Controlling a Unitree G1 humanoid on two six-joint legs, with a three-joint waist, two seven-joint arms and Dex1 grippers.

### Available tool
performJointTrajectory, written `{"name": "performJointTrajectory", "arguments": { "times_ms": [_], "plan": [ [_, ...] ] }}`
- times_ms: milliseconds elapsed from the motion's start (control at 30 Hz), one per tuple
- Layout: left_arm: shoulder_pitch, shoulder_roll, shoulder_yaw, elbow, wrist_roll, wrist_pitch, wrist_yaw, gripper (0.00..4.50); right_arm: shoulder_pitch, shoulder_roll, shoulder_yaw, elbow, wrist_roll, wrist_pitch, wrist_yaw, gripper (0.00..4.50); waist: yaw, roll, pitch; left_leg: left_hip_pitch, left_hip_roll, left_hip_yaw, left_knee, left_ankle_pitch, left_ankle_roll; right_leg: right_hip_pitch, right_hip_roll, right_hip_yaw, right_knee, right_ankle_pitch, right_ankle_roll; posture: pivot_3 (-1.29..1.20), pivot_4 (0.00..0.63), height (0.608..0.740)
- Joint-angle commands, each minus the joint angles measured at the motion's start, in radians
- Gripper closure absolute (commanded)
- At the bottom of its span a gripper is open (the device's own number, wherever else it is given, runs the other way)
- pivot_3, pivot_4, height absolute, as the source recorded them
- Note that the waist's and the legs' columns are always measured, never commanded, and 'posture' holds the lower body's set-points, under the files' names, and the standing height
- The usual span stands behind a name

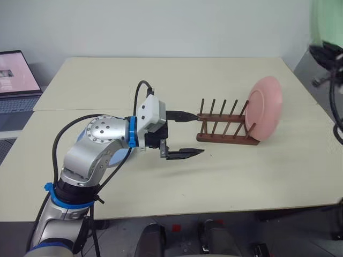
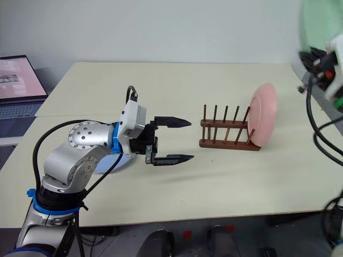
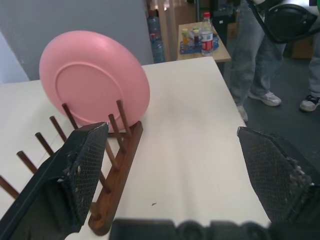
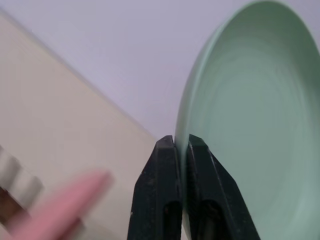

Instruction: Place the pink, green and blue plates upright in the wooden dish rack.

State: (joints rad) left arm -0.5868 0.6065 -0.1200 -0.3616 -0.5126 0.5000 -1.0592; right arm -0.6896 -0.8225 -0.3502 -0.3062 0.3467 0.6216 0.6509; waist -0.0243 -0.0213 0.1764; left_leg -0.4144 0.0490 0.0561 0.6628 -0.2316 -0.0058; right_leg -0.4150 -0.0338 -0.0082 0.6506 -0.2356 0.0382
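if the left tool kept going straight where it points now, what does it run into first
Most likely the wooden dish rack: the open left tool points at its near end, its upper finger already close to the pegs. The pink plate stands at the far end.

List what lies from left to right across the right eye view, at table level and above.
Laptop → blue plate → left gripper → wooden dish rack → pink plate → green plate held up in the right gripper.
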Motion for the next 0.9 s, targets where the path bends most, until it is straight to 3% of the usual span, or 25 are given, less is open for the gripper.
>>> {"name": "performJointTrajectory", "arguments": {
  "times_ms": [33, 233, 433, 900],
  "plan": [
    [0.004, 0.021, 0.036, -0.010, -0.015, -0.006, -0.003, 0.00, -0.085, 0.115, -0.075, -0.161, 0.265, 0.188, -0.107, 4.46, 0.000, 0.000, 0.000, 0.000, 0.000, 0.000, 0.000, 0.000, 0.000, 0.000, 0.000, 0.000, 0.000, 0.000, 0.000, 0.00, 0.150, 0.740],
    [0.009, 0.030, 0.035, -0.022, -0.019, -0.001, 0.003, 0.00, -0.001, 0.256, -0.149, -0.230, 0.574, 0.382, -0.237, 4.46, 0.028, -0.002, -0.001, -0.004, -0.002, 0.001, 0.000, 0.000, 0.000, 0.001, -0.005, -0.001, -0.005, 0.003, -0.004, 0.00, 0.150, 0.740],
    [0.014, 0.030, 0.023, -0.032, -0.016, -0.002, 0.003, 0.00, 0.136, 0.273, -0.192, -0.196, 0.748, 0.431, -0.304, 4.46, 0.029, -0.002, -0.001, -0.005, -0.003, 0.001, 0.000, 0.000, 0.000, 0.000, -0.005, 0.001, -0.005, 0.003, -0.004, 0.00, 0.150, 0.740],
    [0.003, 0.013, 0.004, -0.029, -0.012, -0.005, -0.001, 0.00, 0.222, 0.245, -0.131, -0.084, 0.815, 0.394, -0.319, 4.46, 0.021, -0.002, -0.001, -0.003, -0.001, 0.001, 0.000, 0.000, 0.000, 0.000, -0.001, 0.001, -0.003, 0.002, -0.004, 0.00, 0.150, 0.740]
  ]
}}
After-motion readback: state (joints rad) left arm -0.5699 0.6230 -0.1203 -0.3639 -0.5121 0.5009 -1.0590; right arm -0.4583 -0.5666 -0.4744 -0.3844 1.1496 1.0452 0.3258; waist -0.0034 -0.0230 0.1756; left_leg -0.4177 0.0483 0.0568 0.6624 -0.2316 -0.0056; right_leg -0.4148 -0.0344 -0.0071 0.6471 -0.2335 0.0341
